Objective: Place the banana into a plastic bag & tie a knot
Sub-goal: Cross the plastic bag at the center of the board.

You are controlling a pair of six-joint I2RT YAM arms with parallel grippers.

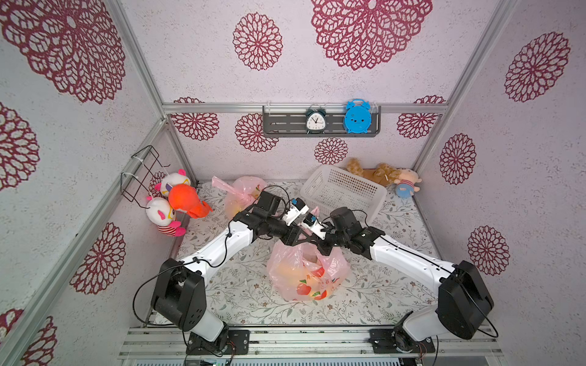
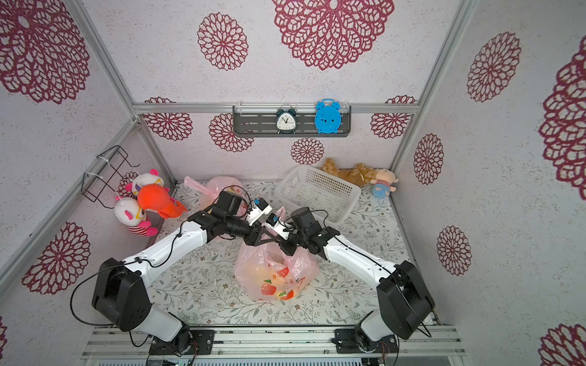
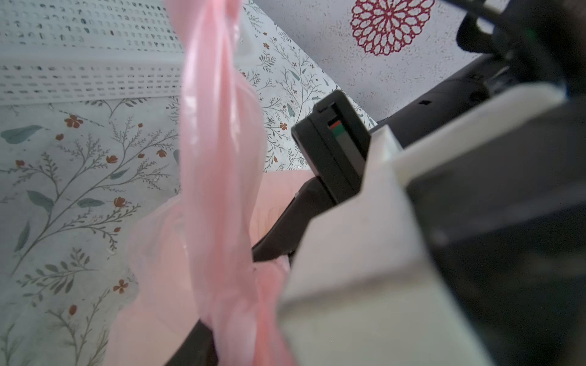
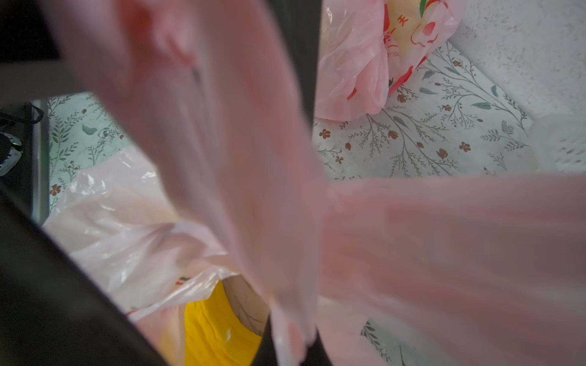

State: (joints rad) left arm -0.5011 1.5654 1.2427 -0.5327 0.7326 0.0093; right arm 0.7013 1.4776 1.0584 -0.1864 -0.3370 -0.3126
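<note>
Both arms meet over the middle of the worktop point(image 1: 241, 294) and we are at the knot stage: the banana point(image 4: 215, 329) lies inside the pink plastic bag point(image 1: 304, 275), a yellow patch showing through the bag's mouth just below the right gripper point(image 1: 326, 246). That gripper is clenched, and in its wrist view a twisted handle point(image 4: 234, 164) runs down between its dark fingers, so I read it as pinching that strand, while a second handle point(image 4: 444, 237) crosses it. The left gripper point(image 1: 305, 238) hangs right beside it, nearly touching, with a taut pink strip point(image 3: 218, 152) stretched past its camera; clamped or released, I cannot tell. The bag slumps directly beneath the pair, no knot visible. Next, I judge, one handle must be threaded under the crossing and both pulled apart, gently enough that the banana stays put
</note>
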